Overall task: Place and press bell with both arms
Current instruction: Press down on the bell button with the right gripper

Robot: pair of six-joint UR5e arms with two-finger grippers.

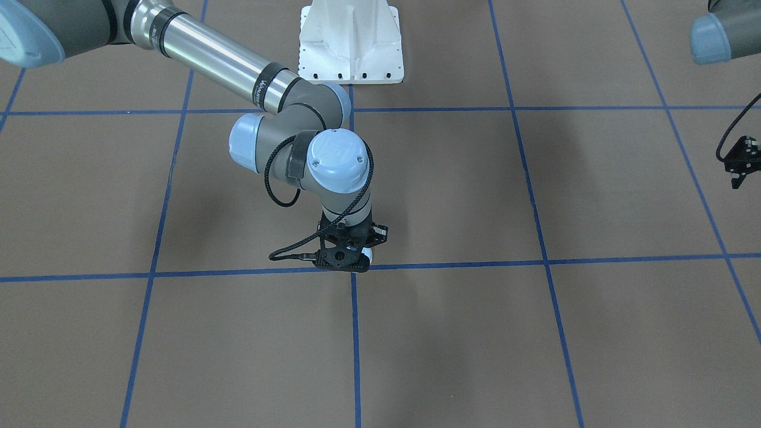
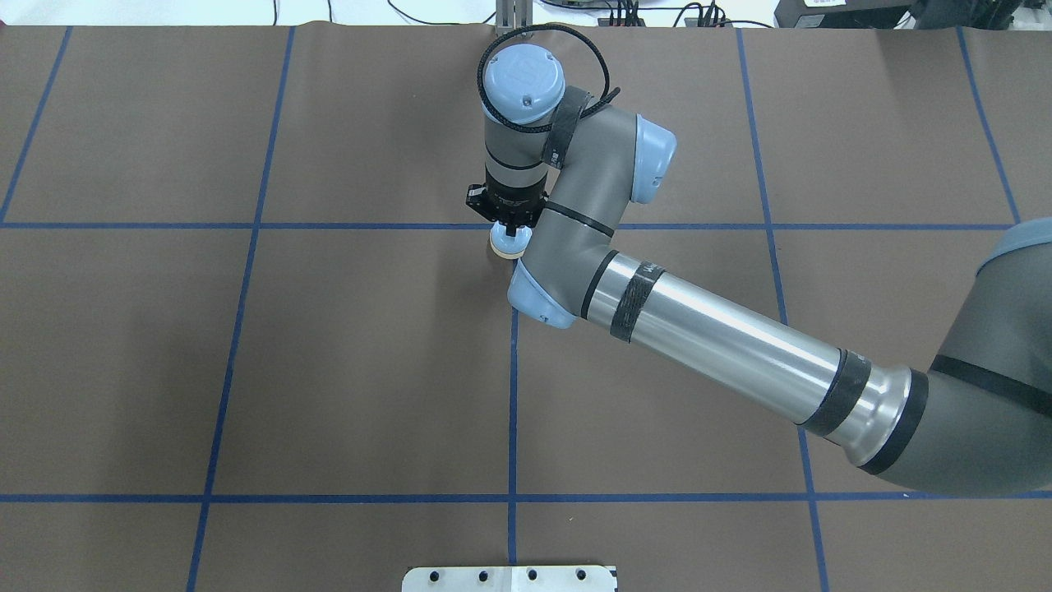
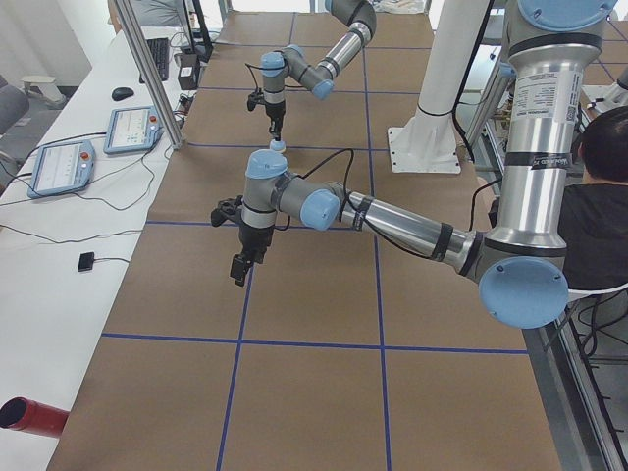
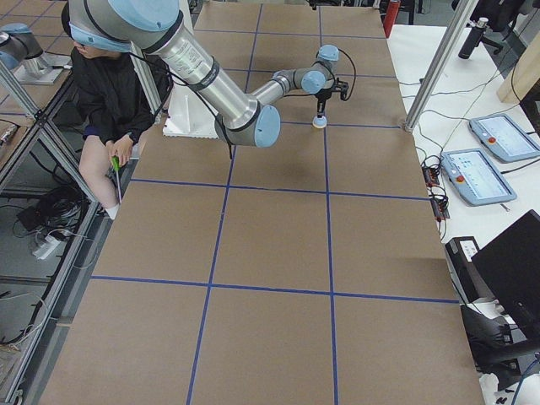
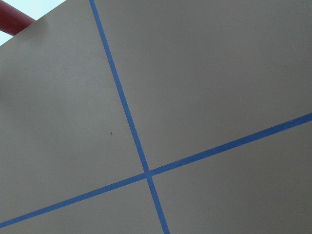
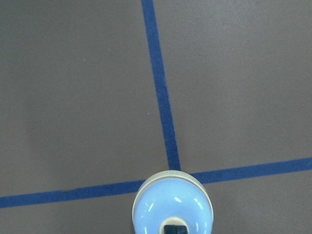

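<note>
The light-blue bell (image 6: 173, 204) with a cream rim sits at the bottom of the right wrist view, right at a crossing of blue tape lines. A dark fingertip (image 6: 174, 229) sits on its top button. My right gripper (image 2: 509, 226) points straight down onto the bell (image 2: 506, 244) and looks shut on its button. The bell rests on the table. The front view shows only a sliver of the bell (image 1: 367, 255) under the right gripper (image 1: 348, 261). My left gripper (image 1: 739, 163) hangs far off to the side over bare table; its jaws are open.
The white pedestal base (image 1: 351, 41) stands at the robot's side of the table. A red cylinder (image 3: 29, 417) lies on the side bench at the left end. Teach pendants (image 3: 59, 167) and a metal post (image 3: 147, 69) stand along the operators' side. A seated person (image 4: 110, 93) is behind the robot.
</note>
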